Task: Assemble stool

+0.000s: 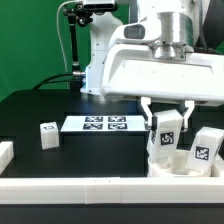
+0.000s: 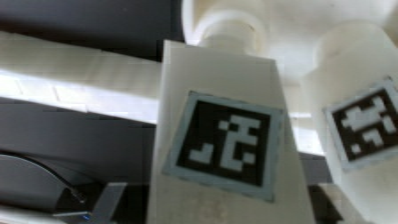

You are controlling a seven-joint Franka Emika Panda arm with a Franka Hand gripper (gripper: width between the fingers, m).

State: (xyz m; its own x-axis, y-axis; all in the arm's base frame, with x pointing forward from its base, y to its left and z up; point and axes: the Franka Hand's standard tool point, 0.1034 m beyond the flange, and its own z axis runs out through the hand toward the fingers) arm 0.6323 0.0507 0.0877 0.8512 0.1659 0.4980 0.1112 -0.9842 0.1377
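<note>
Marker board (image 1: pixel 100 152) lies between loose leg (image 1: pixel 47 135) and claw (image 1: pixel 166 118) with held leg (image 1: pixel 166 138) (border rail (image 1: pixel 90 190) fences the front).

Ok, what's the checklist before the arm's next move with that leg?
1. Gripper shut on the held leg: ok.
2. Held leg upright, tag facing the exterior camera: ok.
3. Held leg's joint with the seat: cannot tell, hidden.
4. Clearance to the second leg, tilted close beside it: cannot tell.
5. Spare leg standing free on the exterior view's left of the marker board: ok.
</note>
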